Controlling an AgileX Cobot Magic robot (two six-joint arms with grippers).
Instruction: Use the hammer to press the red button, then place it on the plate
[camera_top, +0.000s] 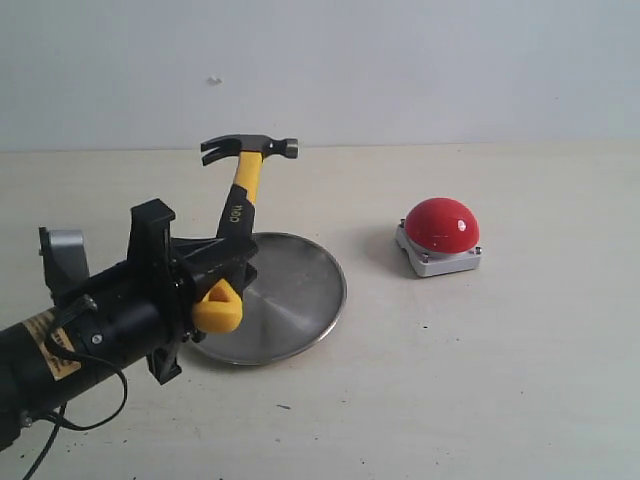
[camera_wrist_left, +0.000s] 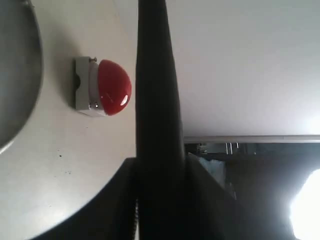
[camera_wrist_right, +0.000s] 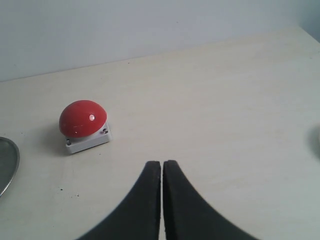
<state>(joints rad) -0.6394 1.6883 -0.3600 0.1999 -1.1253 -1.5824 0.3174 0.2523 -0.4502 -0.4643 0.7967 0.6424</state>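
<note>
My left gripper (camera_top: 222, 262) is shut on the hammer's black handle (camera_wrist_left: 155, 115), holding the hammer (camera_top: 240, 205) nearly upright above the silver plate (camera_top: 300, 300). Its dark head (camera_top: 250, 149) is up at the top and the yellow looped end (camera_top: 220, 308) hangs below the fingers. The red button (camera_top: 441, 224) sits in its grey base to the right of the plate, apart from the hammer; it also shows as red button (camera_wrist_left: 111, 88) and red button (camera_wrist_right: 83, 118). My right gripper (camera_wrist_right: 162, 165) is shut and holds nothing, hovering over bare table short of the button.
The plate's rim (camera_wrist_left: 20, 75) shows beside the button in the left wrist view, and a sliver of plate (camera_wrist_right: 6, 165) in the right wrist view. A white wall (camera_top: 400, 60) backs the table. Black cables (camera_top: 70, 415) trail from the left arm.
</note>
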